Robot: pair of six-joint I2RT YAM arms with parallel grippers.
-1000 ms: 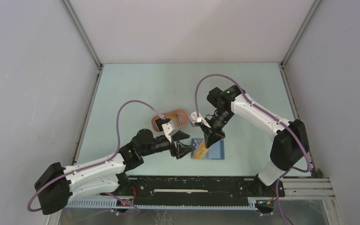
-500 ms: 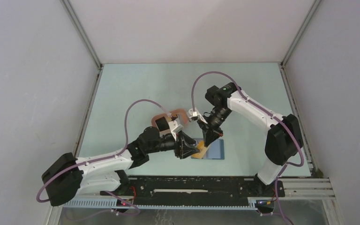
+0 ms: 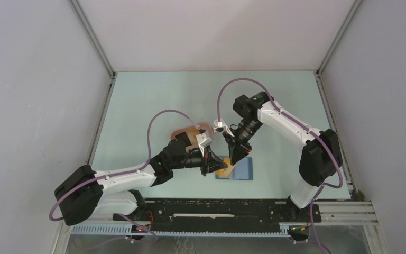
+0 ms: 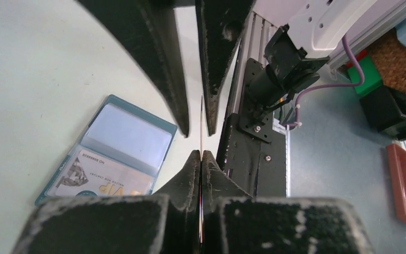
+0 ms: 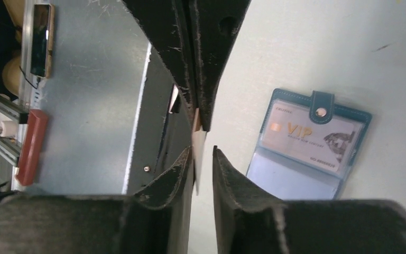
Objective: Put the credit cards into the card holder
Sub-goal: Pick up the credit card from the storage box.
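Pinching a thin yellow-orange plastic card (image 3: pixel 223 170) edge-on with closed left fingers (image 4: pixel 182 177), right fingers (image 5: pixel 227 180) slightly parted around it, above the pale tabletop (image 3: pixel 164 100), beside the open dark-blue folding card holder (image 5: pixel 296 177), whitish card (image 5: pixel 306 138) inside.

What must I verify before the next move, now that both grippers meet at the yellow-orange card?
1. Left gripper shut on the yellow-orange card: ok.
2. Right gripper fingers apart around that card: ok.
3. Right gripper free of the card: cannot tell; it lies close to one finger.
4. Card holder lying open: ok.
5. A free pocket: ok; the VIP card fills the other one.
6. Card at the pocket mouth: not ok; it is held beside the holder.
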